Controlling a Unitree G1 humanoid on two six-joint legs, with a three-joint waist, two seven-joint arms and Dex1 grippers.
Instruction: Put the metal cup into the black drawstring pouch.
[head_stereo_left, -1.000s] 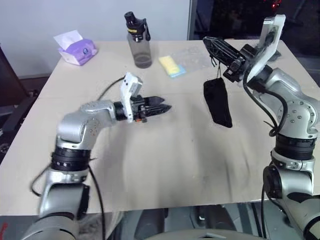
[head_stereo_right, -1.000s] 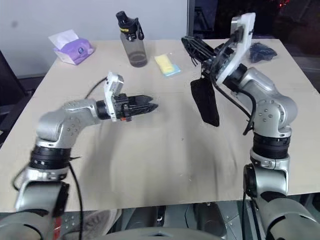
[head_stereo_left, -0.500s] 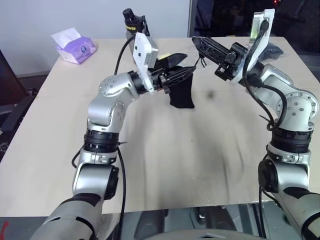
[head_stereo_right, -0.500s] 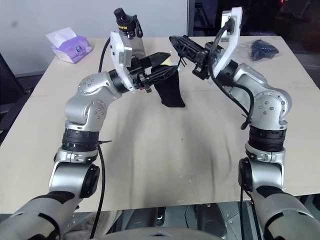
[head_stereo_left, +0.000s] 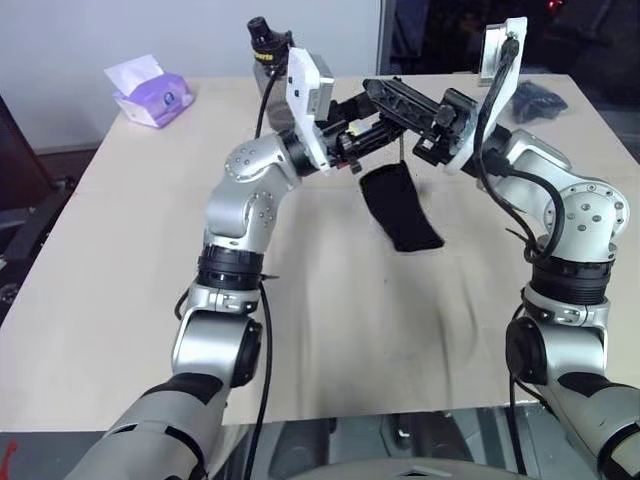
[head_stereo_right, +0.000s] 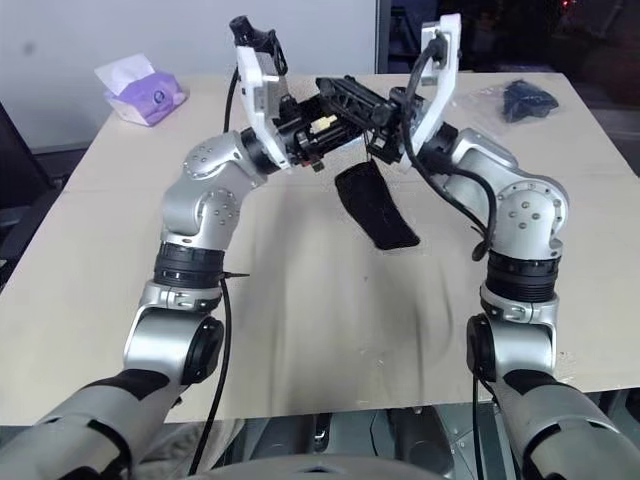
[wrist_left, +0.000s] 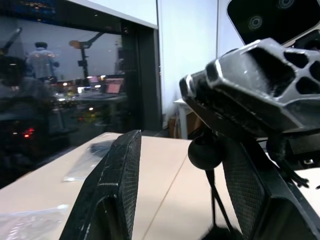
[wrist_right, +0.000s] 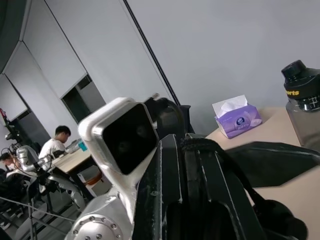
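Right gripper (head_stereo_left: 385, 92) — clamped on black drawstring pouch (head_stereo_left: 400, 208) cord

Even, bright indoor light falls on the table (head_stereo_left: 120, 250), with soft shadows and dark windows behind.

The water bottle (wrist_right: 305, 107) carries yellow lettering ending in "orts"

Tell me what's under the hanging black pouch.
Bare beige table lies under the black drawstring pouch, which hangs from the shut right gripper. Whether its bottom end touches the table is unclear.
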